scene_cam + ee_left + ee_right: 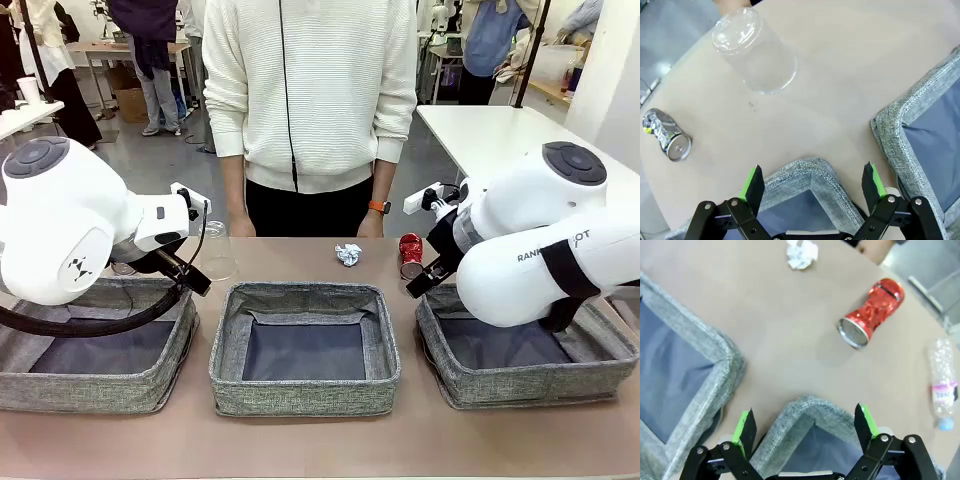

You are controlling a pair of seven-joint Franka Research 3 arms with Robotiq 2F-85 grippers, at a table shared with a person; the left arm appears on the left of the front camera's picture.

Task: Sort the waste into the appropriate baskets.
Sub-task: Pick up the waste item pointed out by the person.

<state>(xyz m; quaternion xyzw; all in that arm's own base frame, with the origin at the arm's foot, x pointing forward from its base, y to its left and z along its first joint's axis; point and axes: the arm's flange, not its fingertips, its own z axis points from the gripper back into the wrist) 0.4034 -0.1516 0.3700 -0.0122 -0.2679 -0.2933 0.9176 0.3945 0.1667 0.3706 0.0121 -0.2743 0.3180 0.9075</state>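
Gaping empty: left gripper (813, 171), right gripper (805, 413); red can (410, 250) half hidden behind right arm (540, 255).

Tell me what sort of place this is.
Probably a robotics lab: a white left arm and right arm at a table with baskets, a person opposite, another worktable behind.

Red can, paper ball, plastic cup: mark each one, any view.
red can (872, 312), right wrist view, middle of its crushed side.
paper ball (801, 254), right wrist view, centre of the crumple.
plastic cup (757, 57), left wrist view, clear side wall, midway between base and rim.
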